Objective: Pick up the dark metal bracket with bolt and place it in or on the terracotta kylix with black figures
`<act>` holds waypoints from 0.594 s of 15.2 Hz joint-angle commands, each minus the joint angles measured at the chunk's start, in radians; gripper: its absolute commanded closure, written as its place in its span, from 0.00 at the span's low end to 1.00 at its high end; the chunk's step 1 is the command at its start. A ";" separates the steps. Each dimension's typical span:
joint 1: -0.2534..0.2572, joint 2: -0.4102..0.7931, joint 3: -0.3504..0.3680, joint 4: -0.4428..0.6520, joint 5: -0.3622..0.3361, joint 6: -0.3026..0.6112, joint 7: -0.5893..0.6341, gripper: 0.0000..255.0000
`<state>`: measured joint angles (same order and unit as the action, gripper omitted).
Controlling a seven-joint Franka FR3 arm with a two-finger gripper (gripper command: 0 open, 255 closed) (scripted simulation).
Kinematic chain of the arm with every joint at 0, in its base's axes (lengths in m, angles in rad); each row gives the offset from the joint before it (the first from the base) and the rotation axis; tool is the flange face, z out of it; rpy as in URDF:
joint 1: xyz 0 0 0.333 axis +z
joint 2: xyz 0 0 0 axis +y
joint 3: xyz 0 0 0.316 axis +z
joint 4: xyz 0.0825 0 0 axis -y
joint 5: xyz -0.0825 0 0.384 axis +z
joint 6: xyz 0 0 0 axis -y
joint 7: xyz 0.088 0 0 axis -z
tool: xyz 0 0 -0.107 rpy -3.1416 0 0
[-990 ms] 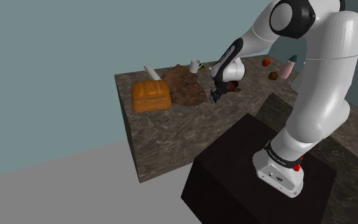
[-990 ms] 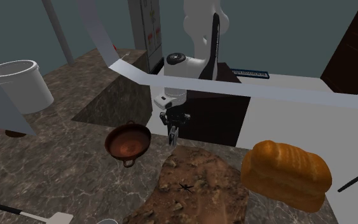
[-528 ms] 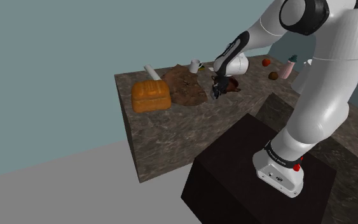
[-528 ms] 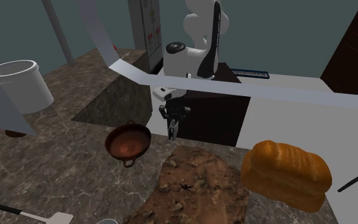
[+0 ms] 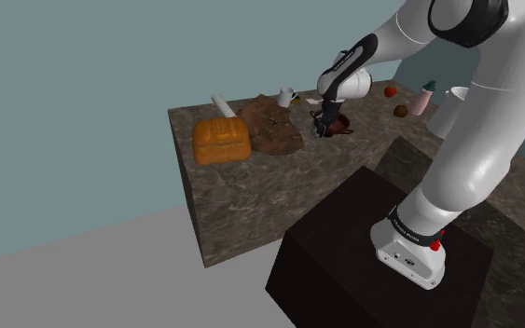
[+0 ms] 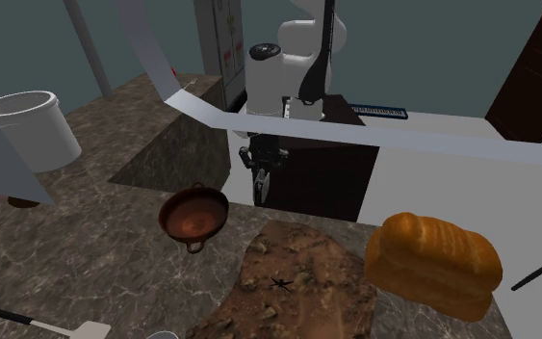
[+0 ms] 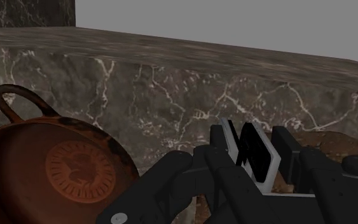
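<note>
My black gripper (image 7: 254,162) is shut on the dark metal bracket (image 7: 255,151), a black piece with grey edges clasped upright between the fingers. The terracotta kylix (image 7: 75,172), a shallow reddish-brown bowl with loop handles and a round figure medallion inside, rests on the marble counter below and to one side of the bracket. In the shoulder view the gripper (image 5: 321,127) hangs above the counter just left of the kylix (image 5: 342,124). Across the table, the gripper (image 6: 262,189) hovers up and right of the kylix (image 6: 193,216).
A brown rough slab (image 6: 293,279) lies by the kylix, with a bread loaf (image 6: 432,262) beyond it. A white bucket (image 6: 30,125) stands at the far left, a spatula (image 6: 47,325) near the front. A cup (image 5: 285,95) and a bottle (image 5: 425,98) stand at the counter's back.
The gripper has risen from the brown slab's edge with the bracket in it and drifted toward the kylix. The arm's upper links have swung upward.
</note>
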<state>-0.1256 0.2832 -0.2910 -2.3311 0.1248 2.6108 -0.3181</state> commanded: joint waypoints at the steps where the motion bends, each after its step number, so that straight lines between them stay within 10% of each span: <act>1: 0.008 -0.026 -0.007 -0.003 -0.015 -0.022 0.013 1.00; 9: 0.023 -0.122 -0.029 0.005 -0.070 -0.121 0.050 1.00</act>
<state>-0.1048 0.1783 -0.3173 -2.3255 0.0646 2.5055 -0.2745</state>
